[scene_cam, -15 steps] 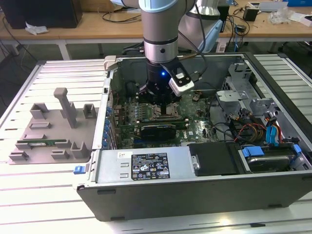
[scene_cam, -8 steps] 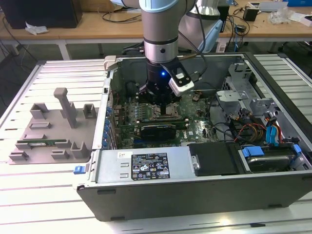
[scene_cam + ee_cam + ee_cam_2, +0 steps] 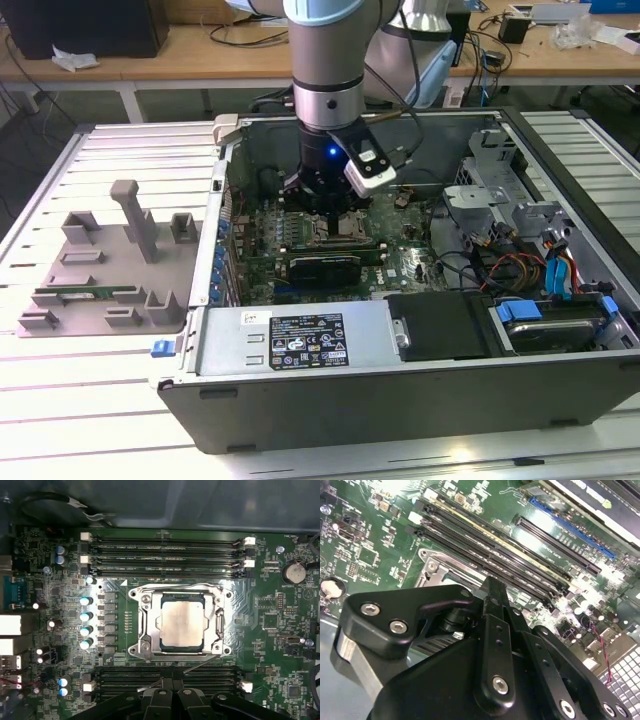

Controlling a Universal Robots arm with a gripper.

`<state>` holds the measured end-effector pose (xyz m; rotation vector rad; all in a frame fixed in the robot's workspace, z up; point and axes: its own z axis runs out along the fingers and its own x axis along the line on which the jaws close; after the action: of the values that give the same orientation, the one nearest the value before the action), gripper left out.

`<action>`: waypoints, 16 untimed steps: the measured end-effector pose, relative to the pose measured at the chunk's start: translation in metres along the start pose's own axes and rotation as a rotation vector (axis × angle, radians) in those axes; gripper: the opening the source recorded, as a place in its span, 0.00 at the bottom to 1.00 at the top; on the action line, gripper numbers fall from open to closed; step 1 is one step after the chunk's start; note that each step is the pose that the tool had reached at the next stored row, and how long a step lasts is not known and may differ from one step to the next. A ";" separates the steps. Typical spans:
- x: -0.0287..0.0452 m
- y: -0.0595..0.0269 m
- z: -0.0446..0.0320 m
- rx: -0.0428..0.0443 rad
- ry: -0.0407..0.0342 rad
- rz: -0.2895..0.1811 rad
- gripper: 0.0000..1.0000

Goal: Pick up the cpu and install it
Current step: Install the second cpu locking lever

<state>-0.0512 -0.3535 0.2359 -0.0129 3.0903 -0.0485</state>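
The cpu (image 3: 182, 622), a small square chip with a silvery-grey top, lies flat inside the black square socket (image 3: 145, 630) on the green motherboard, framed by the metal bracket. In the exterior view my gripper (image 3: 325, 205) hangs low inside the open computer case (image 3: 400, 390), right over the socket area. In the first wrist view the gripper (image 3: 172, 682) is a little to one side of the cpu, over the memory slots, fingers together and holding nothing. The second wrist view shows the gripper (image 3: 492, 587) close above the board.
Rows of memory slots (image 3: 165, 555) run on both sides of the socket. A power supply (image 3: 300, 340), drive cage and cables (image 3: 520, 265) crowd the case. On the exterior view's left a grey fixture tray (image 3: 110, 260) holds a green memory stick (image 3: 85, 294).
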 end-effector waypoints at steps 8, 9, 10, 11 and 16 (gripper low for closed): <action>0.0132 0.0001 0.0023 -0.0049 0.0000 0.000 0.11; 0.0135 -0.0008 0.0029 -0.0056 0.0002 0.000 0.11; 0.0136 -0.0018 0.0035 -0.0064 0.0001 0.000 0.11; 0.0137 -0.0037 0.0043 -0.0078 0.0000 0.000 0.11; 0.0145 -0.0063 0.0069 -0.0185 -0.0001 0.001 0.11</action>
<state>-0.0653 -0.3601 0.2285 -0.0123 3.0906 -0.0200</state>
